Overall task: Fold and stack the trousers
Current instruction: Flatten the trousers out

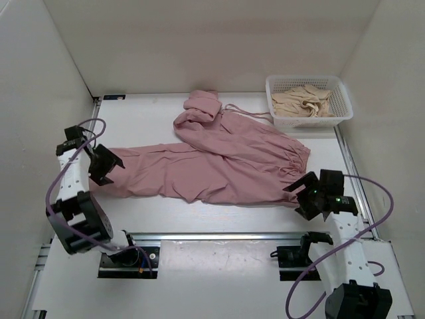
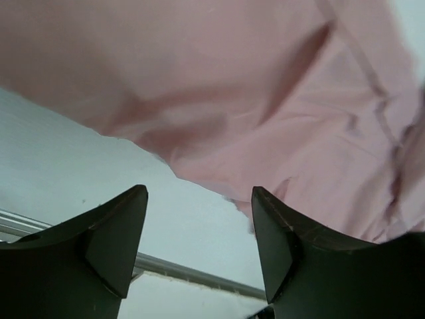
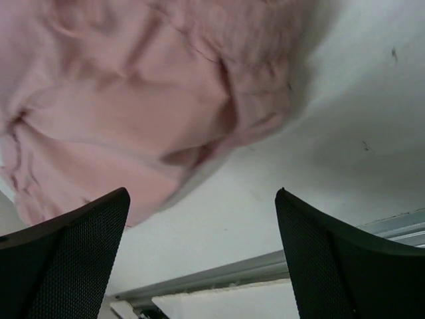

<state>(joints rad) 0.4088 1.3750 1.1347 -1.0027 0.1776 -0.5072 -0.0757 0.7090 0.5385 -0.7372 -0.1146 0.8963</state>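
Top cam looks down from the near edge, covering both ends of the trousers (image 1: 226, 163) that the close-up wrist cams see.

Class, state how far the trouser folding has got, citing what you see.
Done: nothing folded; the trousers lie spread, one leg crumpled. In hand: the open left gripper hovers at a leg end, the open right gripper at the waist. Left: grasping, folding, stacking.

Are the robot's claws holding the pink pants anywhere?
No. The left gripper and the right gripper are both open at the edges of the trousers, gripping nothing.
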